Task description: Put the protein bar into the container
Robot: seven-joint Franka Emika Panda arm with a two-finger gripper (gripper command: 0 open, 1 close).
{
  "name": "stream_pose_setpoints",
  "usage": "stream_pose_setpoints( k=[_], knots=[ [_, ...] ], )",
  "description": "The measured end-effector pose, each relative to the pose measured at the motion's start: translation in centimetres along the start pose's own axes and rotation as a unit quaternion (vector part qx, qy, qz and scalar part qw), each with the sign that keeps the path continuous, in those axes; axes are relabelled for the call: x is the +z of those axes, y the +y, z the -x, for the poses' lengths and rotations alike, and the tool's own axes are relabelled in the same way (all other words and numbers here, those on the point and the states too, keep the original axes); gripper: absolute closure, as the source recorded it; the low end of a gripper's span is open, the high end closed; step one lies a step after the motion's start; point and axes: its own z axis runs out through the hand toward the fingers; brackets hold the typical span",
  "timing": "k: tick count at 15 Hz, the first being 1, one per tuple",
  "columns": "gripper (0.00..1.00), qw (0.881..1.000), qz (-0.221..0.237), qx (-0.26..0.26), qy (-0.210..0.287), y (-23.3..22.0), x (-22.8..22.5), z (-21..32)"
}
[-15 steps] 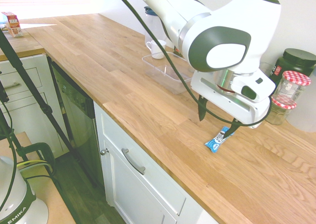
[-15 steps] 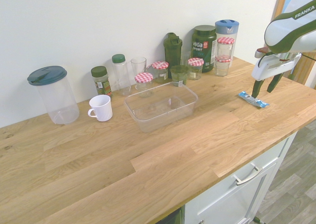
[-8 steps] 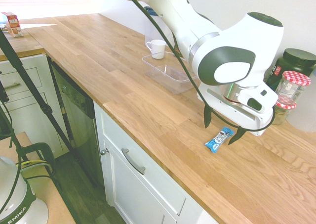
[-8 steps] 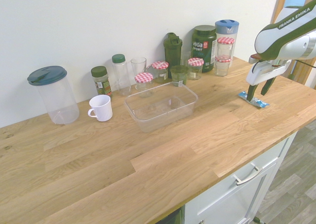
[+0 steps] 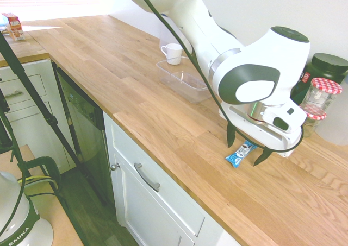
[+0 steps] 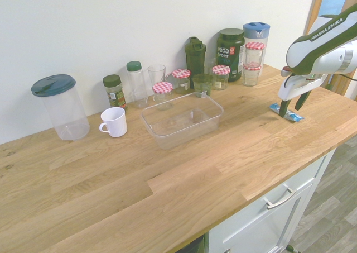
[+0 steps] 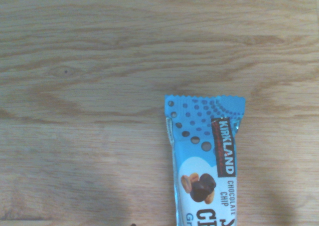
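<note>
Only our wrist view reads the protein bar [image 7: 207,168] wrapper's Kirkland print; our wide-open jaws straddle it, gripping nothing.

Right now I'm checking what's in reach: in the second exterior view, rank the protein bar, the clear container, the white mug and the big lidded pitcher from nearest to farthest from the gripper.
1. Protein bar: directly under the open gripper, at the counter's right end.
2. Container: mid-counter.
3. White mug: beyond the container's far side.
4. Lidded pitcher: far left, by the wall.
</note>
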Motion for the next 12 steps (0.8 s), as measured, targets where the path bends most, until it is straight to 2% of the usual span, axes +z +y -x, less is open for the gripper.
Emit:
stream_pose_setpoints(
  k=[12],
  knots=[
    [1.0, 1.0, 0.001, -0.023, 0.016, -2.3, 1.0, 0.5]
  ],
)
